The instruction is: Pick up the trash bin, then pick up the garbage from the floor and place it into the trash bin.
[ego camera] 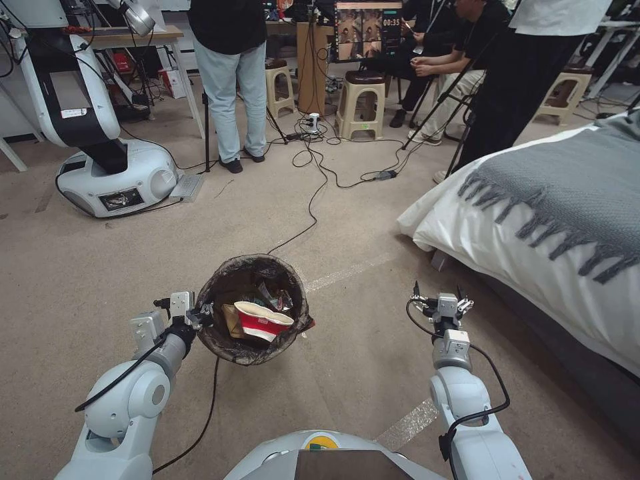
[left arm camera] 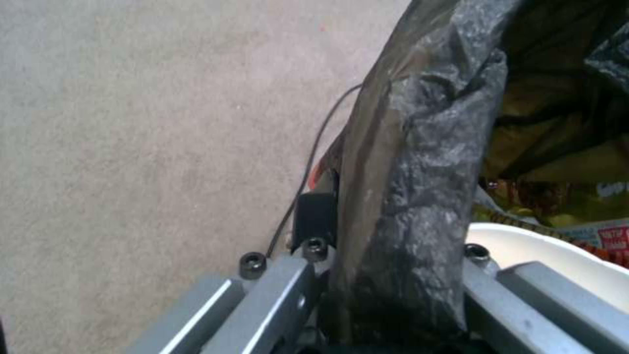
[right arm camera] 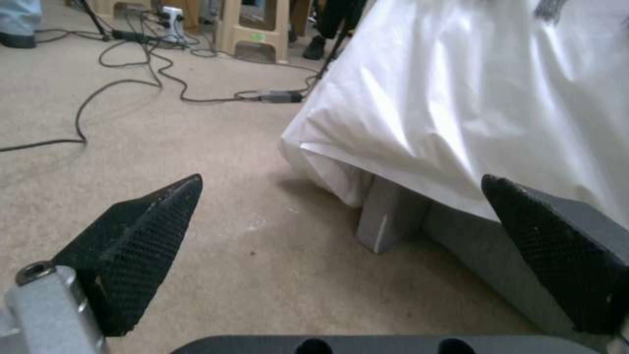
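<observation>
- The left gripper (ego camera: 203,315) is clamped on the rim of the trash bin (ego camera: 220,347) at the bin's left side, holding it in front of the robot above the beige carpet (ego camera: 80,280).
- In the left wrist view the two grey fingers (left arm camera: 282,295) sit either side of the bin's wall, pinching the dark crinkled bag liner (left arm camera: 419,187) between them — one finger outside, one inside.
- Inside the bin lie pieces of garbage: a red-and-white paper cup (ego camera: 262,321) on its side on top, a tan paper bag (ego camera: 231,321) beside it, and yellow-brown wrappers (left arm camera: 557,196) deeper down.
- The right gripper (ego camera: 445,300) is held out low over bare carpet, well apart from the bin, with its black fingers (right arm camera: 144,236) spread wide and nothing between them.
- A bed (ego camera: 533,240) with white sheets and a grey fringed blanket (ego camera: 573,193) stands to the robot's right — its corner is near the right gripper.
- Black cables (ego camera: 313,193) trail across the carpet beyond the bin.
</observation>
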`<state>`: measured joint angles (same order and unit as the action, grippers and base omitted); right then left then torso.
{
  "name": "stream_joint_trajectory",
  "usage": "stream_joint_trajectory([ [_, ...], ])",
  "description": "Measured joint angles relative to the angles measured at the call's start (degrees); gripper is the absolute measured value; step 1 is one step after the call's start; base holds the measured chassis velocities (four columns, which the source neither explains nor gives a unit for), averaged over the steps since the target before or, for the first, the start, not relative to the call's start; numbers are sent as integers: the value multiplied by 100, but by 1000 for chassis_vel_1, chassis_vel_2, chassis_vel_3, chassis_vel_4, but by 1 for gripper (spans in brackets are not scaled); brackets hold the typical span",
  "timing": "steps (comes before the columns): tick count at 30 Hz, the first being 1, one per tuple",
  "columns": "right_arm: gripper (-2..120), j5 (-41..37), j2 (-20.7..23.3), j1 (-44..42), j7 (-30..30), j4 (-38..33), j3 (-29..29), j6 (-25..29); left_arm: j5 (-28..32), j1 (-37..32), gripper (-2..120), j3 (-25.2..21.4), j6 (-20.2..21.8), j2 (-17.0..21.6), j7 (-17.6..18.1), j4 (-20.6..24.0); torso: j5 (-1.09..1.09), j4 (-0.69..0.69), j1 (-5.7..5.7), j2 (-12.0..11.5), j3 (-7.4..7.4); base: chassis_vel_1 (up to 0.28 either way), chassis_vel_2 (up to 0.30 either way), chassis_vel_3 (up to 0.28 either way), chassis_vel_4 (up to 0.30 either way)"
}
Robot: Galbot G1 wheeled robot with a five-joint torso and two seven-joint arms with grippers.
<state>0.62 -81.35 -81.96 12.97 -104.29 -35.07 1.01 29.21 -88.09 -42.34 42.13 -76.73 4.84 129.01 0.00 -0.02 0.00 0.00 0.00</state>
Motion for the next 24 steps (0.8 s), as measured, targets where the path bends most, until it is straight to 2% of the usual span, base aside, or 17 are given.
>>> stream_joint_trajectory([
  [3,100,-3,12,-23,8,25,-15,9,212,23,0,34,1,87,180,-135,0,0,0,0,0,0,0,0,0],
  [24,100,56,-31,-55,40,158,24,50,931,-102,0,463,0,25,401,-711,0,1,0,0,0,0,0,0,0],
])
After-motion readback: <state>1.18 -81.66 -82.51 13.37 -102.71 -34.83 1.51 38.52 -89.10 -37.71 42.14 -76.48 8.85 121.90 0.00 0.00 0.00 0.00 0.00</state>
